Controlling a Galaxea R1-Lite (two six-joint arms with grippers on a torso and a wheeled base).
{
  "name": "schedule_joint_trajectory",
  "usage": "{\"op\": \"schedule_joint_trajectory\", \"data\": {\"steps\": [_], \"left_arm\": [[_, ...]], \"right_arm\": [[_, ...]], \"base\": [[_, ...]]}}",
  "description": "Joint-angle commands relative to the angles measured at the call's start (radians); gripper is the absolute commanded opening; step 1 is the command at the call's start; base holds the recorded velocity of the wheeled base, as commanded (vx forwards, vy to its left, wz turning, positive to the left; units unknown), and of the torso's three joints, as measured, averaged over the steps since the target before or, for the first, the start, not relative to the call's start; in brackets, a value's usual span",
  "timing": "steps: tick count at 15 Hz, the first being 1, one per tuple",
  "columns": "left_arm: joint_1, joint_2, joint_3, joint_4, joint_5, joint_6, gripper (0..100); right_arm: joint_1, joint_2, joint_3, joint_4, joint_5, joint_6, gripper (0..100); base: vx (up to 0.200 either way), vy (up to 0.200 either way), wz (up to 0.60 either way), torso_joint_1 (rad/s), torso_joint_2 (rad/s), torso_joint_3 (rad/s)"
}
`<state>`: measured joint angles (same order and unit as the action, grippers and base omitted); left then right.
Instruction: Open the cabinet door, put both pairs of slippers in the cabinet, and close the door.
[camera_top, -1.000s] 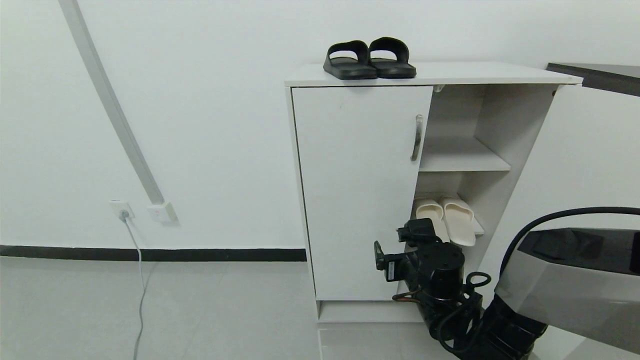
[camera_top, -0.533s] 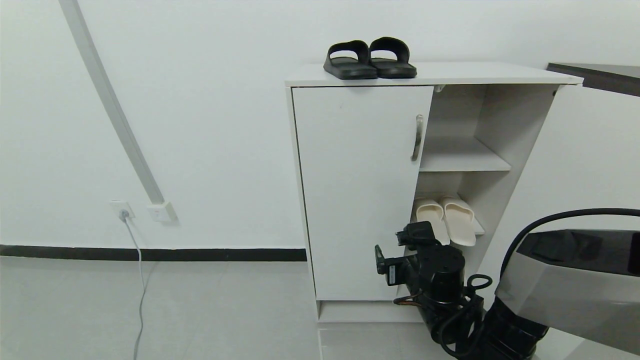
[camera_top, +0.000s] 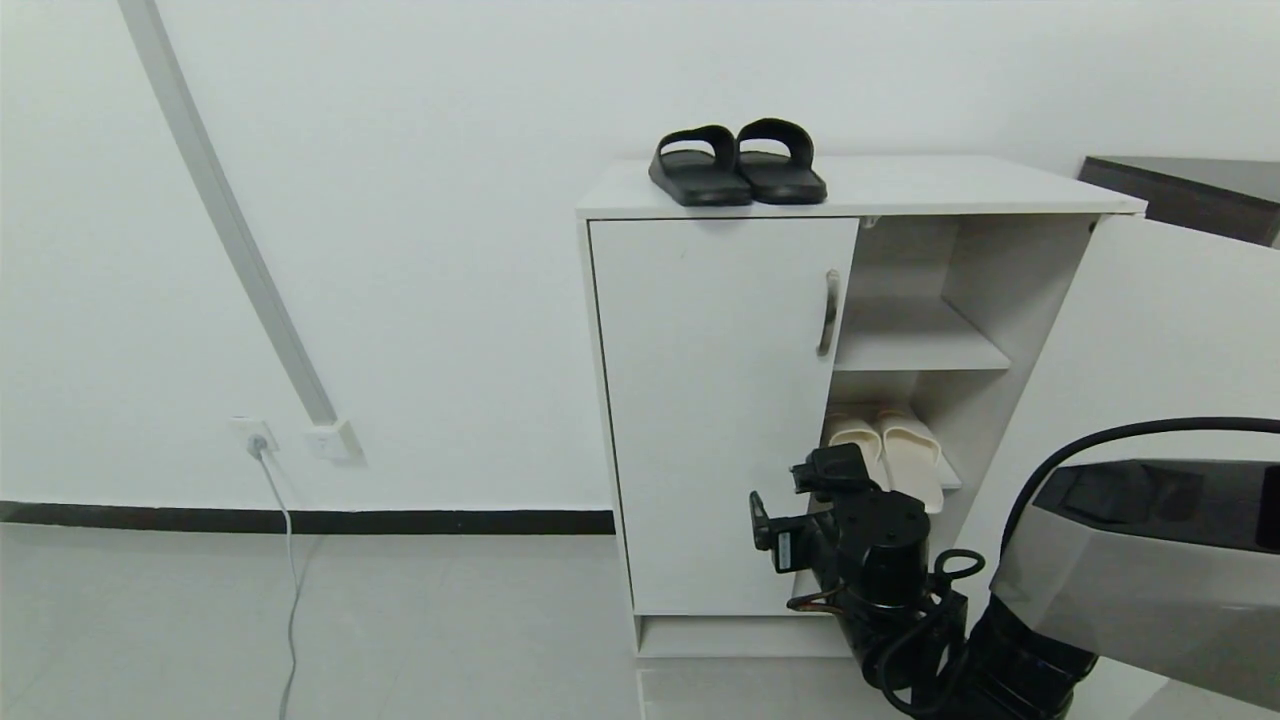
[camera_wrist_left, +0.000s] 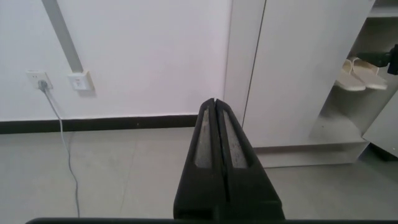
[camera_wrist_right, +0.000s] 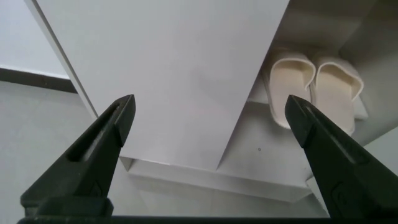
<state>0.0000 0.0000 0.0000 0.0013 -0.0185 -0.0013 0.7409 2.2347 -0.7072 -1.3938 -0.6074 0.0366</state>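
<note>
A white cabinet (camera_top: 720, 420) stands against the wall, its left door shut and its right door (camera_top: 1150, 330) swung wide open. On its top sits a pair of black slippers (camera_top: 738, 165). A pair of white slippers (camera_top: 905, 445) lies on the lower shelf inside, also seen as white slippers (camera_wrist_right: 314, 87) in the right wrist view. My right arm (camera_top: 870, 540) is low in front of the open compartment. My right gripper (camera_wrist_right: 209, 112) is open and empty, a short way back from the white slippers. My left gripper (camera_wrist_left: 216, 106) is shut on nothing, low over the floor left of the cabinet (camera_wrist_left: 298, 74).
The upper shelf (camera_top: 915, 350) inside the cabinet is bare. Wall sockets (camera_top: 330, 440) with a hanging cable (camera_top: 290, 560) and a slanting grey conduit (camera_top: 220, 210) are to the left. A dark tabletop (camera_top: 1180, 185) lies behind the open door. Open floor (camera_top: 400, 620) spreads left of the cabinet.
The head camera has shifted, so the cabinet sits lower in the picture and more of its top shows. My right gripper has drawn back a little from the white slippers.
</note>
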Motion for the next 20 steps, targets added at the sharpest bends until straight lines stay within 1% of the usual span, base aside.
{"op": "schedule_joint_trajectory", "data": {"steps": [1,11,20], "left_arm": [[0.000,0.002,0.000,0.000,0.000,0.000,0],[0.000,0.002,0.000,0.000,0.000,0.000,0],[-0.002,0.002,0.000,0.000,0.000,0.000,0]], "right_arm": [[0.000,0.002,0.000,-0.002,0.000,0.000,100],[0.000,0.002,0.000,-0.002,0.000,0.000,100],[0.000,0.002,0.000,-0.002,0.000,0.000,100]], "base": [[0.000,0.000,0.00,0.090,-0.44,-0.354],[0.000,0.000,0.00,0.140,-0.46,-0.332],[0.000,0.000,0.00,0.206,-0.52,-0.318]]}}
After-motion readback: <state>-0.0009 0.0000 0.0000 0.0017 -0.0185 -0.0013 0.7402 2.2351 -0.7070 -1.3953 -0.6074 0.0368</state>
